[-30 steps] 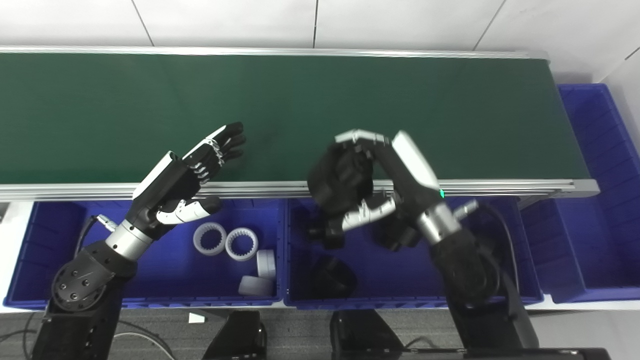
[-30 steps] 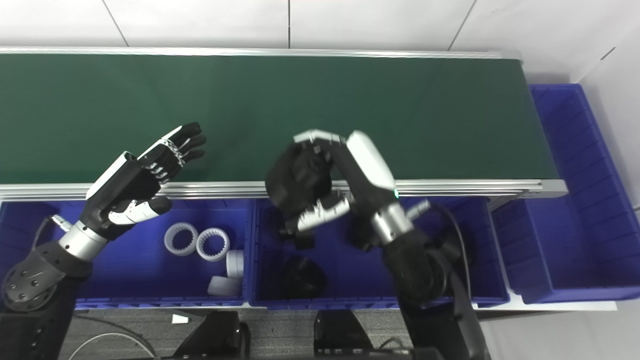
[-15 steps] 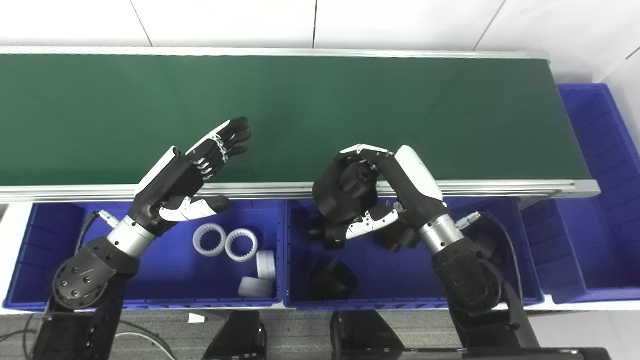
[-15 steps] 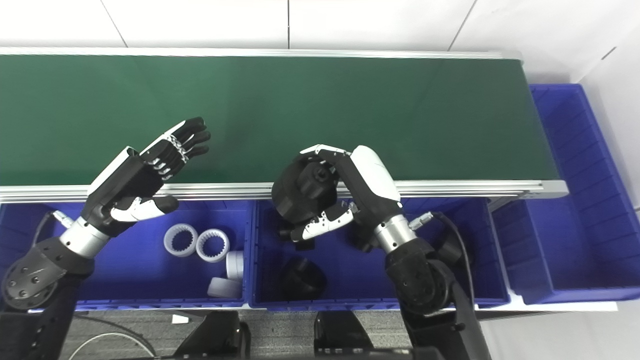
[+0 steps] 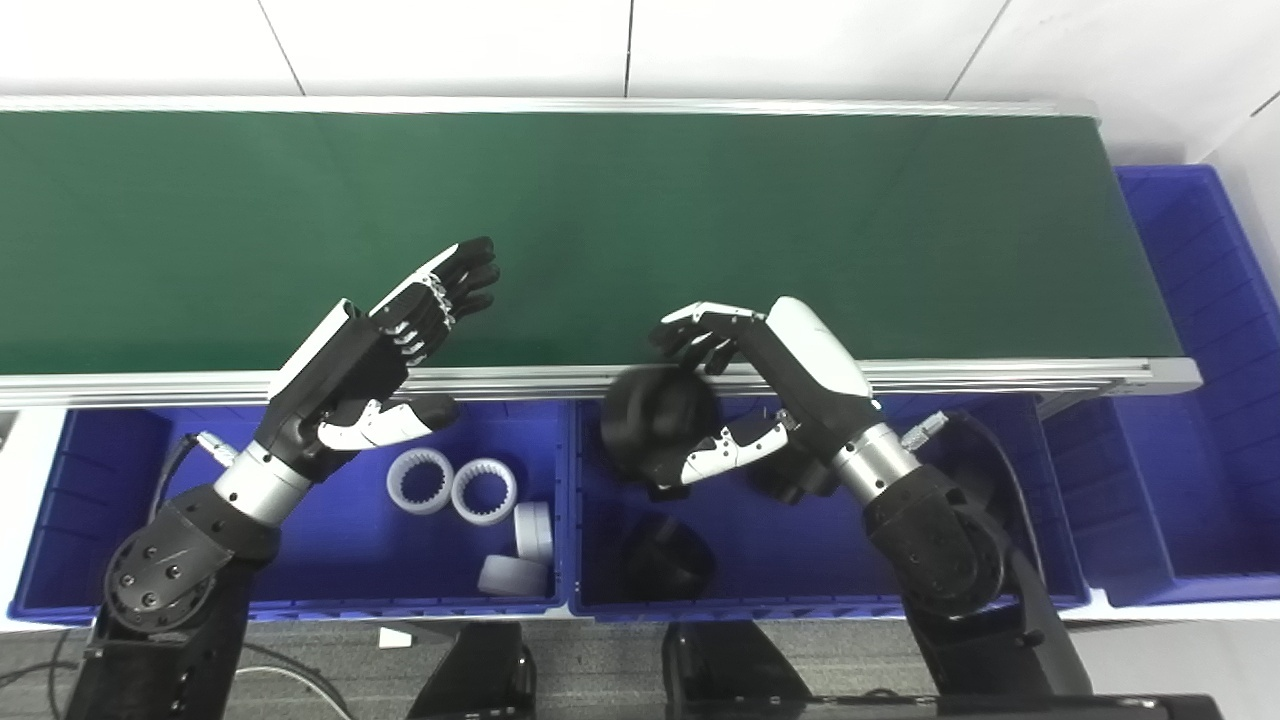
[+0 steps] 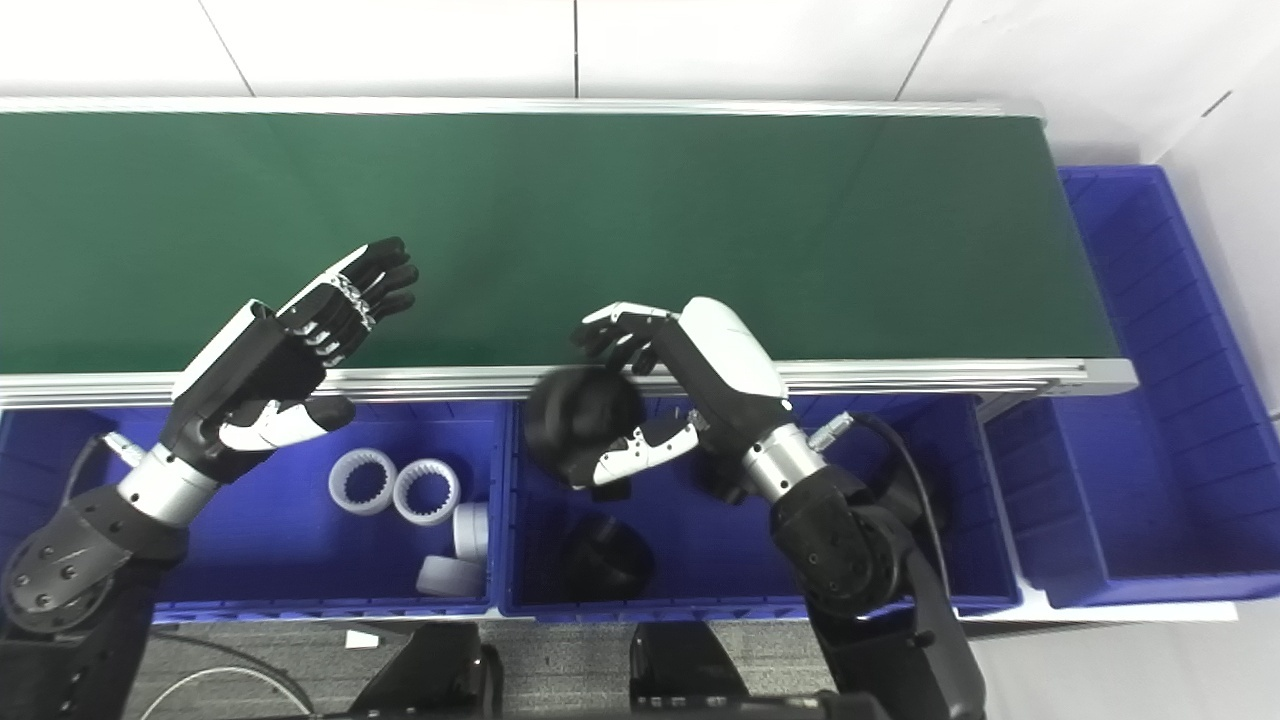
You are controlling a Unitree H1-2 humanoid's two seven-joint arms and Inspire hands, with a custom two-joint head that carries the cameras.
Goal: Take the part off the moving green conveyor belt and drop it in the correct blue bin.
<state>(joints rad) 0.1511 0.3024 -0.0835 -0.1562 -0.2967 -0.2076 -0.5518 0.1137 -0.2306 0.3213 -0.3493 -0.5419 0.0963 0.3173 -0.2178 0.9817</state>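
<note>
The black round part (image 5: 655,415) is blurred, just left of my right hand (image 5: 790,380), over the back of the middle blue bin (image 5: 800,545). My right hand's fingers (image 5: 700,325) are spread above the part and its thumb (image 5: 725,455) lies below; the hand no longer grips it. My left hand (image 5: 385,350) is open and empty, held flat over the near edge of the green conveyor belt (image 5: 700,200). No part lies on the belt.
The middle bin holds other black parts (image 5: 665,560). The left blue bin (image 5: 330,545) holds white toothed rings (image 5: 420,478) and white cylinders (image 5: 515,560). Another blue bin (image 5: 1200,450) stands at the belt's right end. The belt's metal rail (image 5: 1000,372) runs between the belt and the bins.
My right hand stayed over the near edge of the middle bin and opened its fingers. The black part has left its grip. My left hand has barely moved.
</note>
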